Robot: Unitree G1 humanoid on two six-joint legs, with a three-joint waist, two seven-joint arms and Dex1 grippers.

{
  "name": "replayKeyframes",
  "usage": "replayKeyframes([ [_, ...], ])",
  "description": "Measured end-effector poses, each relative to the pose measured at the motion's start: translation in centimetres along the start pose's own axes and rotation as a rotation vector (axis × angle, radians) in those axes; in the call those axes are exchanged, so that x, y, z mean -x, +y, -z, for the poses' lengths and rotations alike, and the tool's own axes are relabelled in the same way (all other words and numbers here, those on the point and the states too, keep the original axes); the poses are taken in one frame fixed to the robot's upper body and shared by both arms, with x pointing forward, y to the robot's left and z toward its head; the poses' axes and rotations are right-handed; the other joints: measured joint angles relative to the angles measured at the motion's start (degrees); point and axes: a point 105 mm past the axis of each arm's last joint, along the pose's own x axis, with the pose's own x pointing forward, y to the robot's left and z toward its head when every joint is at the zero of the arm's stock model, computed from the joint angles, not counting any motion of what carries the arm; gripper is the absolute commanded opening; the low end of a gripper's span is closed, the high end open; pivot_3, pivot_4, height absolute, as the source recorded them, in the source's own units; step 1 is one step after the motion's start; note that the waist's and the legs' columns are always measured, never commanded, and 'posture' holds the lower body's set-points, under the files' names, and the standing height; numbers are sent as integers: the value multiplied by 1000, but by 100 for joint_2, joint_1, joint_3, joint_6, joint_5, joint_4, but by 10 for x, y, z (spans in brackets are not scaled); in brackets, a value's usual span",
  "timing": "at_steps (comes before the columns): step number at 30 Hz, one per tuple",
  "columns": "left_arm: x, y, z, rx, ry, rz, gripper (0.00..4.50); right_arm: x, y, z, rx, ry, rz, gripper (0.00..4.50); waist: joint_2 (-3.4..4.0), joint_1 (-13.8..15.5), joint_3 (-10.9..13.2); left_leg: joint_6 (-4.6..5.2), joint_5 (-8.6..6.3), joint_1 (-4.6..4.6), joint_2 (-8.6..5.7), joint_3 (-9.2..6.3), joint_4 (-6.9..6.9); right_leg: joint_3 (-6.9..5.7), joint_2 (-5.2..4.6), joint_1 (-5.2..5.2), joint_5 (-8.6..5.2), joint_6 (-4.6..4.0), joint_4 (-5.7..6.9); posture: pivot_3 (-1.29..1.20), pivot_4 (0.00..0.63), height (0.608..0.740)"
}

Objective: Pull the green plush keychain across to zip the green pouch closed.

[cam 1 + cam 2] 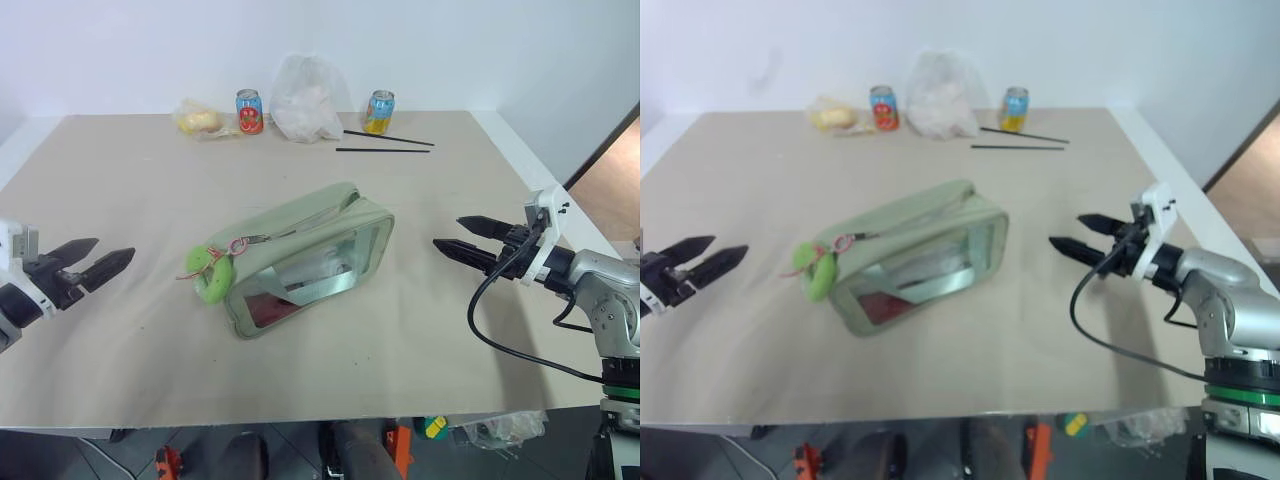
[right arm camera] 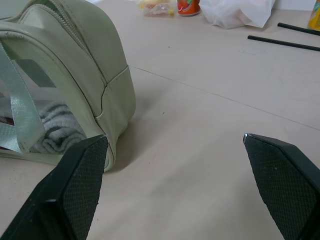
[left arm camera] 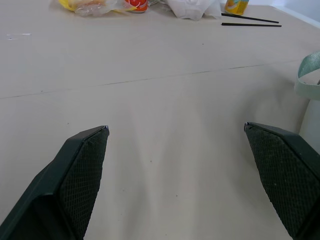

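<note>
Right now my left gripper (image 1: 103, 259) and right gripper (image 1: 461, 238) hover empty, fingers spread wide; between them the green pouch (image 1: 300, 258) lies on the table (image 1: 450, 320). Its green plush keychain (image 1: 210, 273) hangs at my left end; cans (image 1: 249, 111) stand far behind.

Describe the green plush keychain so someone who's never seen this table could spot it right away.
Start at the green pouch lying mid-table. At the pouch's end toward the robot's left hangs the green plush keychain, on a thin pinkish cord. It is a fuzzy lime ring, brighter and far smaller than the pale pouch.
</note>
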Motion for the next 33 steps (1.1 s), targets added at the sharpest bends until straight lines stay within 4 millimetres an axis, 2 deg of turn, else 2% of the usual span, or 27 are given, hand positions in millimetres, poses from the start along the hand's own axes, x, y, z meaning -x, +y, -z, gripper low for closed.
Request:
replayKeyframes([
  [2, 0, -2, -1, 5, 1, 14, 4500, 0, 1, 0, 4, 7, -12, 4481, 0, 0, 1, 0, 0, -2, 1, 0, 0, 0, 0, -2, 0, 0, 1, 0, 150, 740],
  [4, 0, -19, -10, -16, 3, 122, 4500, 0, 11, -7, 63, 59, -91, 4481, 0, 0, 9, -1, 0, -13, 1, 2, 3, 1, 0, -14, 0, 0, 8, 0, 150, 740],
  [7, -7, -54, -47, -108, -76, 310, 4500, -10, 27, -45, 220, 46, -206, 4481, 2, -3, 11, -1, 0, 1, -5, 6, 7, 3, 4, -4, 2, 2, 8, 0, 150, 740],
  [9, -12, -67, -62, -136, -118, 381, 4500, -17, 36, -62, 301, 26, -269, 4481, 1, -2, 10, -1, 1, 12, -9, 5, 7, 3, 14, 4, 2, 2, 8, 0, 150, 740],
  [13, -18, -82, -68, -107, -130, 485, 4500, -30, 45, -79, 381, 33, -357, 4481, 0, -13, 14, -2, 0, 3, 1, 10, 7, 11, 29, -9, 3, -9, 12, 0, 150, 740],
  [17, -12, -117, -82, -177, -172, 684, 4500, -50, 76, -100, 529, 27, -550, 4481, 0, -29, 16, -5, -1, 0, 19, 8, 7, 12, 45, -11, 2, -20, 12, 0, 150, 740],
  [21, -13, -125, -82, -182, -181, 725, 4500, -70, 92, -82, 571, 99, -686, 4481, 0, -15, 16, -6, -2, 2, 27, 7, 8, 11, 52, -11, 4, -28, 15, 0, 150, 740],
  [25, -14, -126, -77, -168, -189, 732, 4500, -81, 92, -63, 587, 176, -739, 4481, 0, -4, 16, -7, -1, 2, 29, 8, 19, 10, 51, -12, 7, -33, 21, 0, 150, 740],
  [27, -13, -125, -71, -147, -185, 724, 4500, -84, 89, -60, 598, 183, -734, 4481, 0, -3, 16, -7, -1, 1, 30, 9, 23, 11, 50, -11, 7, -34, 22, 0, 150, 740],
  [28, -13, -124, -69, -137, -185, 717, 4500, -87, 88, -59, 595, 183, -730, 3930, -1, -12, 15, -7, -1, 3, 30, 12, 25, 14, 51, -11, 10, -37, 23, 0, 150, 740],
  [33, -9, -121, -72, -139, -214, 692, 4500, -95, 87, -54, 581, 179, -746, 2229, -1, -4, 16, -9, 0, 3, 37, 7, 32, 8, 59, -11, 15, -45, 28, 0, 150, 740],
])
